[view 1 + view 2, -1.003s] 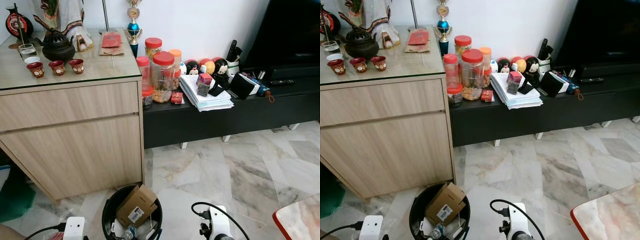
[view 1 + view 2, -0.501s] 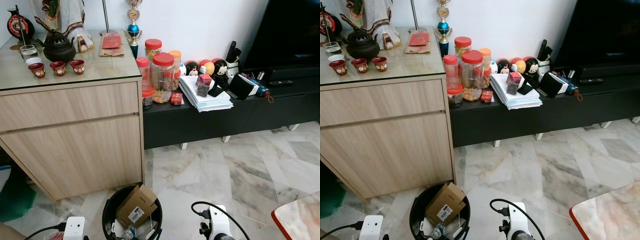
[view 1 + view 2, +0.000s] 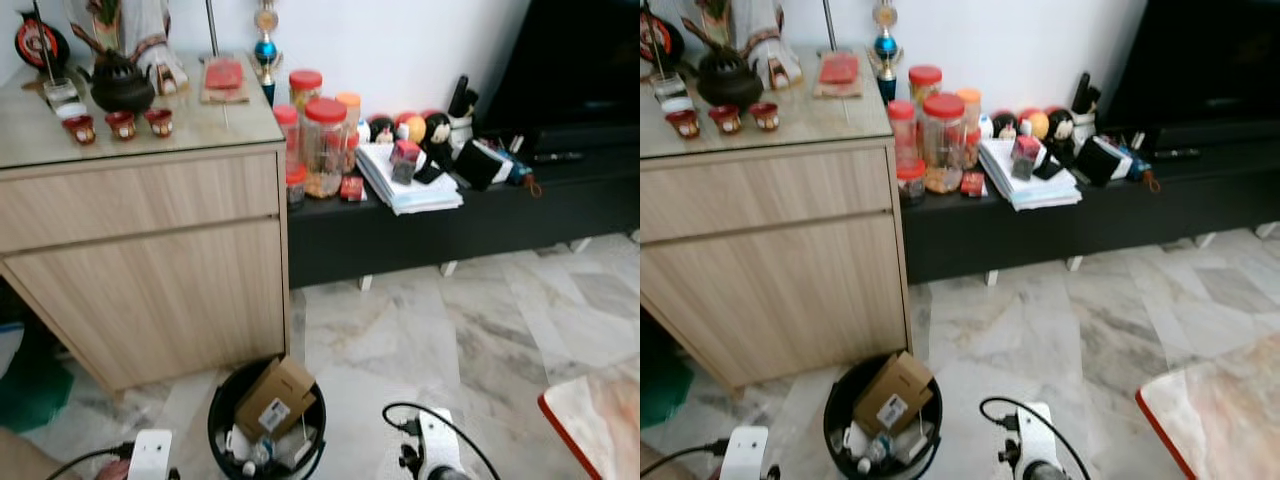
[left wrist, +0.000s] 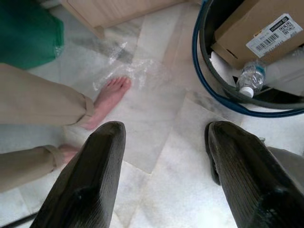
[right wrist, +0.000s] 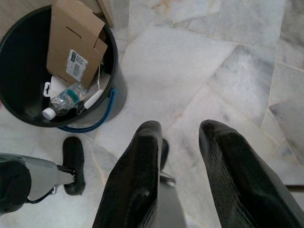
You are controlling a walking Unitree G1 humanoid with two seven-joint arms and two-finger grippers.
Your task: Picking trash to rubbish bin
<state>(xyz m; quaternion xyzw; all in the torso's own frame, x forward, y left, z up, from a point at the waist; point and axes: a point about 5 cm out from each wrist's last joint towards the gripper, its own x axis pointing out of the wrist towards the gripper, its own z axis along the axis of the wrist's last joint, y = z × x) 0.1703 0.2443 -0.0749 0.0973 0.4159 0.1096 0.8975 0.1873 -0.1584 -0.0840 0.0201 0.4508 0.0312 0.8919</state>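
Rubbish bin [image 3: 222, 412]: black, round, blue-handled, standing on the marble floor [image 3: 480, 330] just in front of the wooden cabinet [image 3: 150, 260]. Contents: cardboard box [image 3: 276, 398] with barcode label, tilted against the rim; clear plastic bottle [image 5: 63, 100] with white cap lying beside it; white scraps below.

Left end effector [image 4: 164, 178]: fingers spread wide apart, holding nothing, hanging over bare floor just beside the bin's rim. A person's bare foot [image 4: 109, 97] and tan trouser legs [image 4: 38, 102] stand near it; a green item [image 4: 28, 31] lies by the cabinet foot.

Right end effector [image 5: 183, 175]: fingers parted, holding nothing, above open floor on the other side of the bin.

Cabinet, glass tabletop: dark teapot [image 3: 120, 85], three small red cups [image 3: 120, 125], a glass [image 3: 60, 92], red packet [image 3: 223, 77].

Low black console [image 3: 460, 225], adjoining the cabinet: red-lidded jars [image 3: 322, 145] in a cluster, blue-and-gold trophy [image 3: 265, 50], stack of white papers [image 3: 410, 185], round toy figures [image 3: 405, 127], black pouch [image 3: 480, 165].

Red-edged marble tabletop [image 3: 595, 425]: corner at the robot's right, well apart from the bin.
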